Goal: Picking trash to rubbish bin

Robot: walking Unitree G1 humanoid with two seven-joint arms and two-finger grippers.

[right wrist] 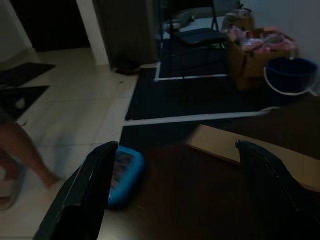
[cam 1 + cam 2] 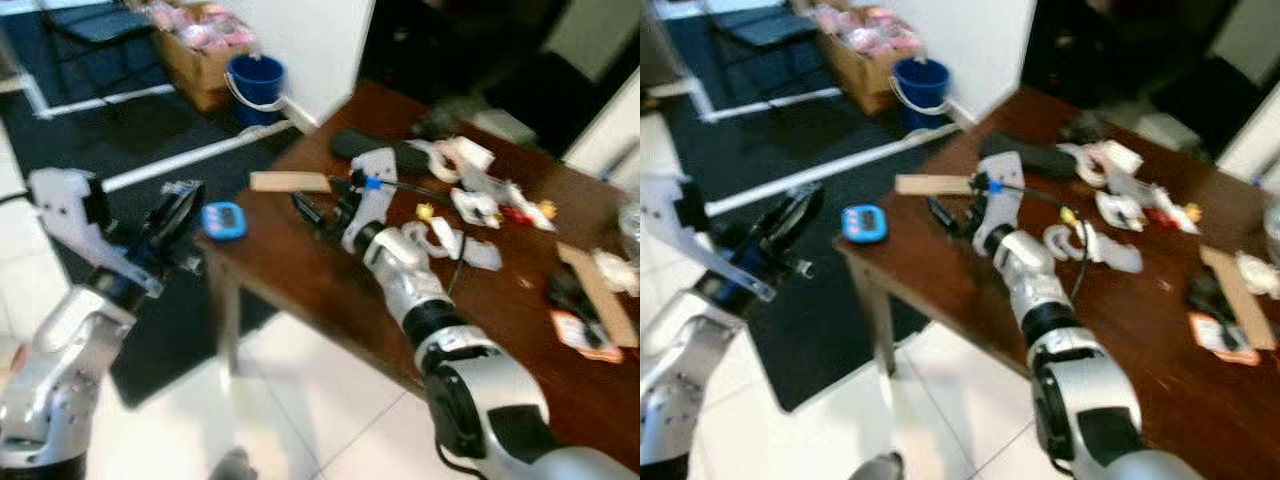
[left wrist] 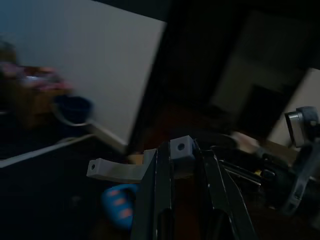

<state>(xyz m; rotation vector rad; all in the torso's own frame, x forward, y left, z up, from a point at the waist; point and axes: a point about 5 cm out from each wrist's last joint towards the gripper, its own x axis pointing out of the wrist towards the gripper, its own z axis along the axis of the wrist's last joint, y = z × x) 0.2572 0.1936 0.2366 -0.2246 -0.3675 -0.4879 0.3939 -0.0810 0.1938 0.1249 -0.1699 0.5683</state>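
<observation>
My left gripper [image 2: 178,210] hangs off the table's left corner, above the dark mat, shut on a grey plastic bracket [image 3: 125,169] with small holes. My right gripper [image 2: 318,205] reaches low over the dark brown table [image 2: 300,270] and is open; its fingers [image 1: 85,195] stand wide apart with nothing between them. Ahead of it lie a flat wooden strip [image 1: 250,150] and a blue timer [image 2: 222,220] at the table's corner. White plastic scraps [image 2: 470,205] are strewn over the far middle of the table. A blue bucket [image 2: 255,85] stands on the floor by the white wall.
A cardboard box [image 2: 200,45] with pink things sits beside the bucket. A black oblong object [image 2: 385,150] lies at the table's back. More clutter and a wooden slat [image 2: 600,295] are at the right. A person's bare leg [image 1: 20,150] is on the tiled floor.
</observation>
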